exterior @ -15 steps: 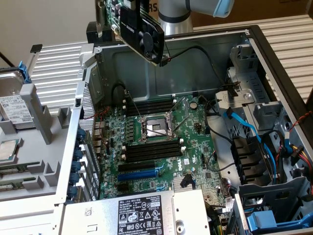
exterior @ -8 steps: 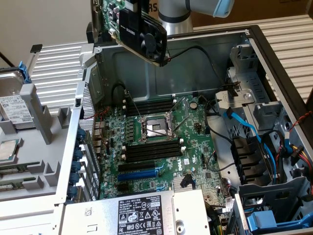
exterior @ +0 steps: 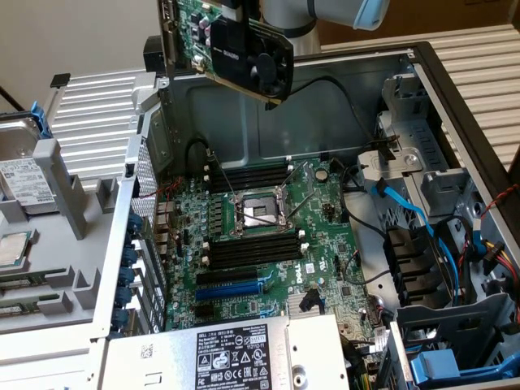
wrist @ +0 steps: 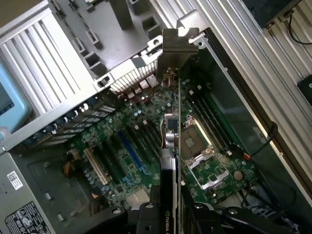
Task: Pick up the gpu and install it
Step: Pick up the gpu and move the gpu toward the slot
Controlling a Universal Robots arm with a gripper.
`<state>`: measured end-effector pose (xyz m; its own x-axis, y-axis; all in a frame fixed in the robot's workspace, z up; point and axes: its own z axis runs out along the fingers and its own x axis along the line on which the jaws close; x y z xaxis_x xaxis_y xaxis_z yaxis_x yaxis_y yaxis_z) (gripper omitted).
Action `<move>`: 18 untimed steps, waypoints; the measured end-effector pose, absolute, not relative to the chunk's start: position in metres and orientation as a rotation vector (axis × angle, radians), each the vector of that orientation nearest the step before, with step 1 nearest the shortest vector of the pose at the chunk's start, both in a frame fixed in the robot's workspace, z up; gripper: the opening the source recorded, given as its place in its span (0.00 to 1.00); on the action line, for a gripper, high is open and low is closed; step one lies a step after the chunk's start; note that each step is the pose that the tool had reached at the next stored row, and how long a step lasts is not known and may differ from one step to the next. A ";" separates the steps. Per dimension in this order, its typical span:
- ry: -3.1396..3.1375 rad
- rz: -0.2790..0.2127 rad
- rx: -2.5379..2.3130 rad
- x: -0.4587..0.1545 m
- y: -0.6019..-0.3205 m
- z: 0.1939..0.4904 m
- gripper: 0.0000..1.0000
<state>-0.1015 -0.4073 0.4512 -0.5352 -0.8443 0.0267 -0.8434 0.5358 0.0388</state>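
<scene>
Pinched the gpu (exterior: 231, 45) firmly between the jaws, high over the open computer case (exterior: 455, 89), with its silver bracket (wrist: 178, 48) at the end farthest from the jaws. Judged the pick-up done and the install left, with no contact yet with the motherboard (exterior: 325, 236) or its blue slot (exterior: 231, 288), both well below the jaws.

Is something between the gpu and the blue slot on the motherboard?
Nothing visible. The gpu hangs in the air above the open case, and the blue slot on the motherboard lies uncovered below it.
</scene>
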 end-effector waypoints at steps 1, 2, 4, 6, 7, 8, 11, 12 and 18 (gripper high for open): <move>-2.714 -0.044 1.511 -0.101 -0.407 0.451 0.26; -2.711 -0.055 1.527 -0.102 -0.407 0.451 0.26; -2.703 -0.081 1.564 -0.101 -0.407 0.451 0.26; -2.688 -0.104 1.603 -0.102 -0.407 0.450 0.26; -2.678 -0.111 1.625 -0.102 -0.407 0.450 0.26; -2.666 -0.113 1.649 -0.102 -0.407 0.450 0.26; -2.620 -0.110 1.723 -0.101 -0.407 0.448 0.26; -2.605 -0.109 1.747 -0.102 -0.407 0.448 0.26; -2.512 -0.096 1.892 -0.101 -0.407 0.445 0.26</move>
